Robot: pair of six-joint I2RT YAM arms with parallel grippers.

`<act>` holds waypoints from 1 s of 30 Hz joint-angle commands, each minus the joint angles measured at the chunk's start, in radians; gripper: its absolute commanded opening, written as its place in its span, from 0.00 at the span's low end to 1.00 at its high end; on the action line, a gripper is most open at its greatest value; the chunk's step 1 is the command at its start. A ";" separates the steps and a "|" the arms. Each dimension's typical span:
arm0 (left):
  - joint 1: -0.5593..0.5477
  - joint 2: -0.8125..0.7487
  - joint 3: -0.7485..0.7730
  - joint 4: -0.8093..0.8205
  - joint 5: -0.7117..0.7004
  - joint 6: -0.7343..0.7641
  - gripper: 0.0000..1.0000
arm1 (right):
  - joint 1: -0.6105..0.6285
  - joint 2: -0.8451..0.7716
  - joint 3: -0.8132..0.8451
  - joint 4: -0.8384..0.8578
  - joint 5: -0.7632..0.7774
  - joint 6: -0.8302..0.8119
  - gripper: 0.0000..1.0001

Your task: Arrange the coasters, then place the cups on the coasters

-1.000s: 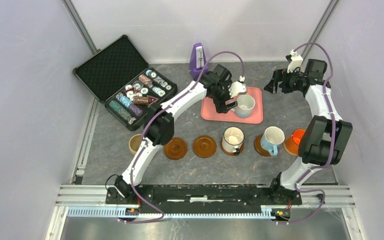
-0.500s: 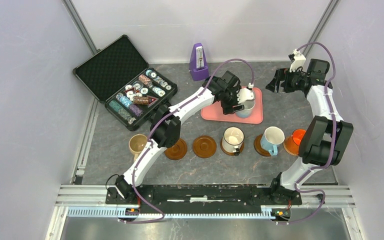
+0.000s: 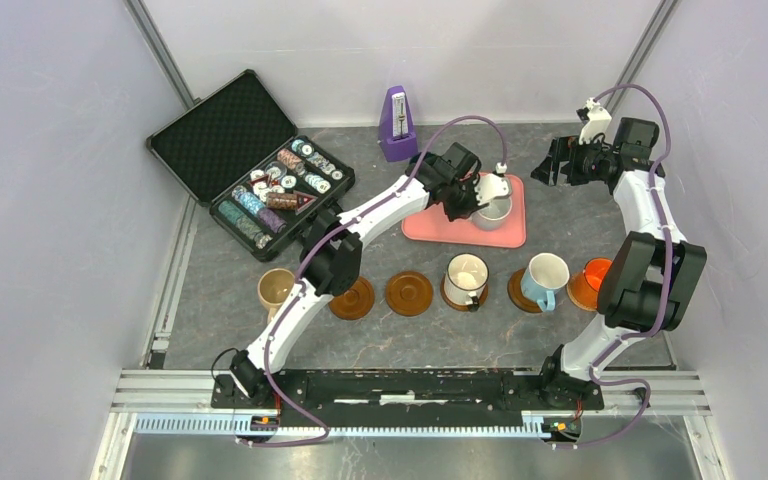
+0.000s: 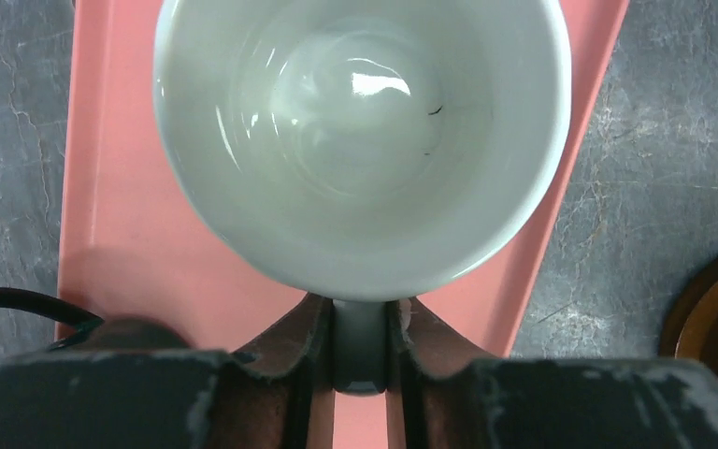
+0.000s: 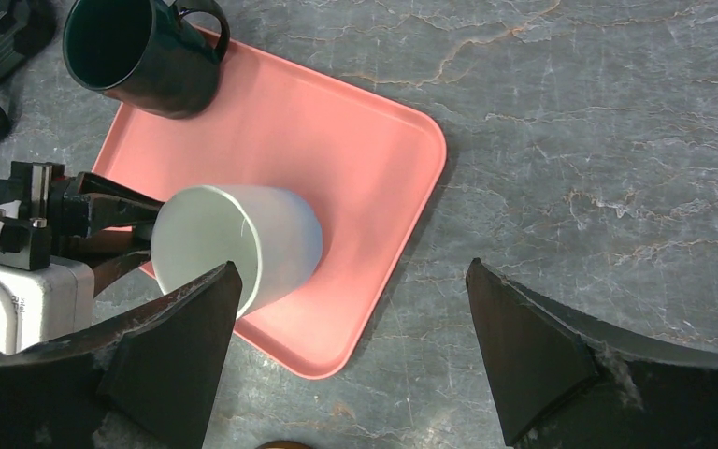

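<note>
A white cup stands on the pink tray, and my left gripper is shut on its handle. From above, the same cup sits on the tray's right part. A dark green cup rests on the tray's far corner. My right gripper hangs open over the table beside the tray. In the front row, two bare coasters lie between a tan cup and a cream cup. A blue cup and an orange cup stand on coasters.
An open black case of poker chips lies at the back left. A purple metronome stands behind the tray. Walls close in the table on the left, right and back.
My left gripper moved right to the white cup and shut on its handle. The right arm barely shifted.
</note>
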 commanded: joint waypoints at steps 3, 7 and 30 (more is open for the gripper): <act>-0.002 -0.101 -0.033 0.063 -0.119 -0.160 0.09 | -0.005 -0.013 0.017 0.009 -0.035 0.004 0.98; -0.001 -0.171 -0.137 0.130 -0.287 -0.312 0.02 | -0.006 -0.013 0.023 0.005 -0.030 -0.003 0.98; 0.004 -0.786 -0.785 0.253 -0.668 -0.974 0.02 | -0.005 -0.029 0.028 -0.038 -0.034 -0.020 0.98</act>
